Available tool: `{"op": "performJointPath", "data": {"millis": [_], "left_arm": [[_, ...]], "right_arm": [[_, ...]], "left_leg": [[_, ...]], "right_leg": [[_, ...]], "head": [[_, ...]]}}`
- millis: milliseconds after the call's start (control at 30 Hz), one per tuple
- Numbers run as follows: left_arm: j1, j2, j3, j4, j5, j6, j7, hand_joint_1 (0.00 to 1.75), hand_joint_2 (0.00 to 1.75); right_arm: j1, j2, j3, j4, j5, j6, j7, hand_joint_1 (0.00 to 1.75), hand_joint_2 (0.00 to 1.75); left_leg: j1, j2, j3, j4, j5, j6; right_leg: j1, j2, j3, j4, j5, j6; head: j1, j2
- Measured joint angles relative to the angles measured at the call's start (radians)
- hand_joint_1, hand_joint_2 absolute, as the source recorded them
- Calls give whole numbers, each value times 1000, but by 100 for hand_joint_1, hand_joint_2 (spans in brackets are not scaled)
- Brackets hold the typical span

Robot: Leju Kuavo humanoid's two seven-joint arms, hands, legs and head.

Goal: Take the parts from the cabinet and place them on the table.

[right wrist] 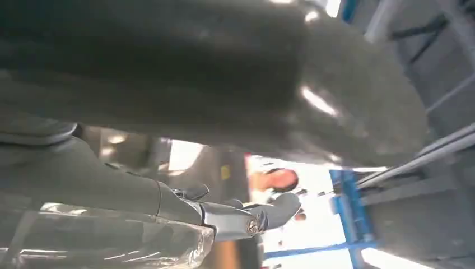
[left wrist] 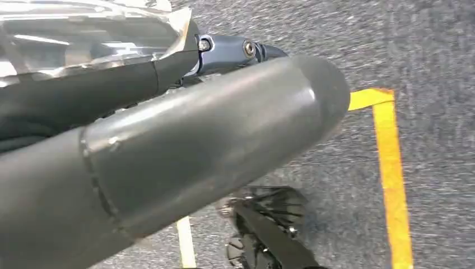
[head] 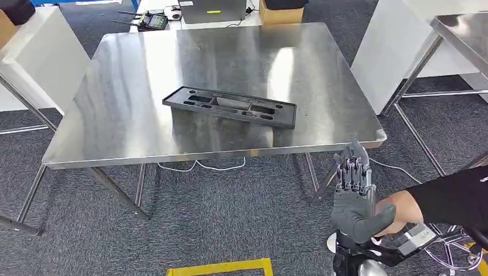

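A long black plastic part (head: pixel 230 106) lies flat near the middle of the steel table (head: pixel 132 63), slightly angled. My right hand (head: pixel 354 198) is raised below the table's front right corner, off the table, fingers straight and apart, holding nothing. In the right wrist view the same hand (right wrist: pixel 168 73) is a blurred grey thumb with its fingers (right wrist: pixel 235 216) stretched out and empty. In the left wrist view my left hand (left wrist: pixel 168 151) hangs over the carpet, thumb and a dark finger (left wrist: pixel 84 84) extended with nothing in them.
A person's leg in black shorts (head: pixel 454 195) reaches in from the right, its bare knee just behind my right hand. White tables stand left (head: pixel 40 52) and right (head: pixel 391 46), and another steel table (head: pixel 460 29) at far right. Yellow floor tape (head: pixel 221 268) lies in front of me.
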Motion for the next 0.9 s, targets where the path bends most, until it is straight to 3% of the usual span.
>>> {"op": "performJointPath", "data": {"millis": [33, 100, 133, 167, 233, 267, 300, 333, 400, 433, 467, 500, 533, 567, 600, 633, 667, 700, 767, 800, 833, 900], "left_arm": [[0, 0, 0, 0, 0, 0, -2, 0, 0], [0, 1, 1, 0, -1, -1, -6, 0, 0], [-1, 2, 1, 0, -2, -1, -8, 0, 0], [-2, 2, 2, 0, -5, -3, -9, 0, 0], [-1, 2, 8, 0, -7, -6, -10, 0, 0], [-1, 2, 11, 0, -8, -6, -10, 0, 0], [0, 2, 15, 0, -8, -6, -10, 0, 0], [-2, 1, 18, 0, -9, -5, -11, 0, 0], [-1, 1, 22, 0, -14, -5, -13, 0, 0], [-1, 1, 24, 0, -16, -4, -13, 0, 0], [0, 1, 24, 0, -18, -4, -13, 0, 0], [1, 1, 25, 0, -20, -4, -13, 0, 0], [1, 1, 25, 0, -24, -4, -13, 0, 0], [1, 1, 24, 0, -29, -5, -13, 0, 0], [0, 1, 24, 0, -36, -6, -13, 0, 0], [-2, -1, 24, 0, -42, -6, -13, 0, 0], [-5, -5, 24, 0, -50, -7, -13, 0, 0], [-7, -5, 24, 0, -53, -7, -10, 0, 0], [-13, -4, 24, 0, -60, -8, -1, 0, 0], [-13, -3, 24, 0, -62, -8, 3, 0, 0], [-13, 2, 24, 0, -66, -8, 7, 0, 0], [-15, 0, 23, 0, -72, -8, 12, 0, 0]], "right_arm": [[1, 0, -3, 15, 15, -18, 6, 0, 0], [3, 1, -7, 47, 34, -37, 19, 0, 0], [2, 1, -9, 66, 34, -38, 32, 0, 0], [4, 1, -12, 90, 42, -45, 42, 0, 0], [2, 0, -23, 159, 81, -70, 57, 0, 0], [1, 0, -31, 195, 101, -80, 59, 0, 0], [2, -1, -41, 233, 122, -98, 63, 0, 0], [-3, -5, -56, 275, 155, -126, 78, 0, 0], [-18, -6, -96, 375, 247, -204, 97, 0, 0], [-24, -8, -116, 419, 287, -235, 105, 0, 0], [-34, -13, -137, 467, 315, -258, 107, 0, 0], [-50, -18, -162, 527, 349, -281, 111, 0, 0], [-64, -23, -182, 576, 374, -297, 113, 0, 0], [-84, -31, -209, 647, 397, -309, 108, 0, 0], [-107, -40, -238, 720, 403, -318, 106, 0, 0], [-131, -50, -266, 788, 403, -324, 112, 0, 0], [-156, -62, -295, 855, 399, -326, 112, 0, 0], [-182, -73, -326, 928, 397, -333, 109, 0, 0], [-214, -95, -386, 1076, 391, -373, 115, 0, 0], [-217, -101, -411, 1131, 389, -390, 127, 0, 0], [-227, -108, -433, 1189, 390, -422, 145, 0, 0], [-234, -114, -461, 1266, 394, -459, 168, 0, 0]], "left_leg": [[1, 0, 24, -19, 34, 1], [7, 0, 126, -156, 105, 1], [10, -2, 186, -243, 100, 2], [3, -10, 225, -310, 70, 5], [-5, -13, 215, -311, 75, 16], [-9, -13, 210, -309, 81, 25], [-7, -10, 198, -317, 97, 41], [-5, -3, 186, -322, 113, 51], [-7, -1, 157, -322, 134, 71], [-9, 0, 141, -322, 147, 72], [-12, 0, 124, -321, 160, 72], [-14, 1, 108, -320, 173, 72], [-16, 3, 100, -319, 184, 72], [-19, 3, 85, -318, 196, 71], [-21, 3, 71, -318, 208, 70], [-23, 3, 61, -318, 219, 68], [-29, 2, 56, -316, 229, 62], [-31, 5, 51, -316, 239, 57], [-25, 6, 48, -322, 260, 49], [-28, 4, 44, -324, 271, 40], [-21, -3, 32, -313, 256, 36], [-13, -6, 3, -220, 124, 20]], "right_leg": [[0, 0, -11, 1, 8, 3], [-1, 0, -33, 5, 23, 11], [1, 1, -37, 9, 30, 16], [5, 1, -43, 11, 37, 26], [5, -1, -42, 6, 51, 40], [2, -1, -42, 1, 62, 48], [9, -1, -51, -3, 69, 57], [5, 1, -59, 15, 46, 54], [6, 2, -104, 122, -67, 27], [6, 2, -123, 200, -116, 21], [6, 2, -136, 269, -142, 24], [6, 2, -135, 311, -141, 34], [6, 2, -117, 311, -122, 45], [8, 2, -78, 273, -90, 56], [10, 2, -16, 196, -61, 61], [14, 2, 54, 100, -57, 50], [24, 2, 125, 3, -76, 34], [29, 0, 143, -53, -89, 30], [33, 1, 125, -46, -80, 24], [26, 0, 120, -51, -68, 17], [1, -5, 110, -54, -53, 9], [6, -6, 83, -53, -27, -12]], "head": [[0, 0], [0, 0], [0, 0], [0, 0], [-1, 0], [1, 0], [1, 0], [0, 0], [5, 0], [5, 0], [6, 0], [6, 0], [6, 0], [7, 0], [7, 0], [6, 0], [6, 0], [8, 0], [4, 0], [5, 0], [5, 0], [-6, 0]]}}
